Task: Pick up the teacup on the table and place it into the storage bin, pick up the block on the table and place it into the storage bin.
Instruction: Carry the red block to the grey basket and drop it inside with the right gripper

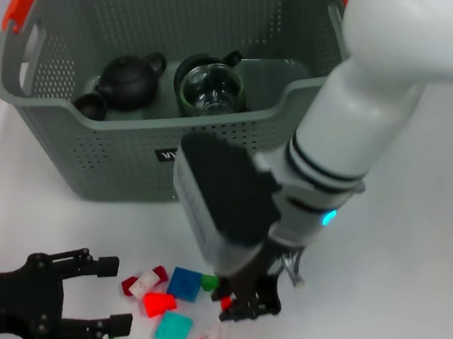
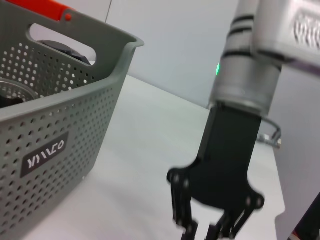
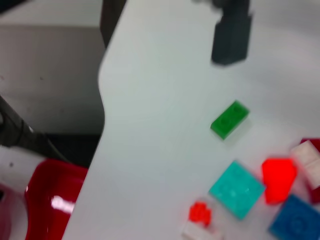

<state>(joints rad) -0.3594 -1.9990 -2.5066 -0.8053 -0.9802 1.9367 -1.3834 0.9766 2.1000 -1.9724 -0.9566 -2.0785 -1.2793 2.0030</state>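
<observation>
The right pincer (image 1: 247,303) is lowered over the scattered blocks (image 1: 170,299) on the worktop (image 1: 420,261); whether it is clenched cannot be told. The left pincer (image 1: 113,292) is held released beside them; the storage bin (image 1: 109,159) is set behind.

Premises present as a robotics test room or lab rather than a home. Evidence: a bare white counter (image 1: 431,219) carrying only staged items, a grey-green perforated storage bin (image 1: 126,161) at its far edge and loose toy bricks (image 1: 173,329) near its front edge. Plain pale wall (image 2: 200,45) behind. Beyond the counter's rounded corner, grey floor (image 3: 45,80) and a red object (image 3: 50,200), unidentified.
</observation>
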